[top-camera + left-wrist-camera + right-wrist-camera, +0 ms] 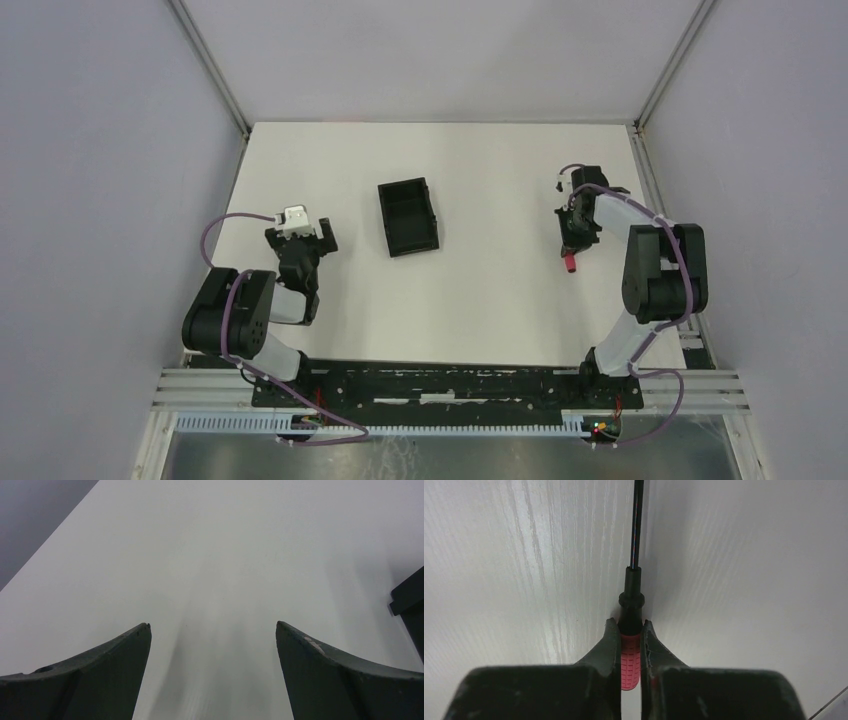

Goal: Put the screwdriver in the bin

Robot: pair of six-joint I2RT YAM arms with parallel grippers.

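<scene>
The screwdriver (630, 655) has a short red ribbed handle and a thin black shaft pointing away from me. My right gripper (630, 625) is shut on its handle, low over the white table. In the top view the red handle end (570, 265) pokes out below the right gripper (573, 238) at the right side of the table. The black bin (409, 216) stands open and empty at the table's middle, well left of the right gripper. My left gripper (322, 238) is open and empty, left of the bin; its jaws stand wide apart in the left wrist view (212, 627).
A corner of the bin (409, 605) shows at the right edge of the left wrist view. Grey walls enclose the table (480, 320) on the left, back and right. The arm bases stand on a rail at the near edge.
</scene>
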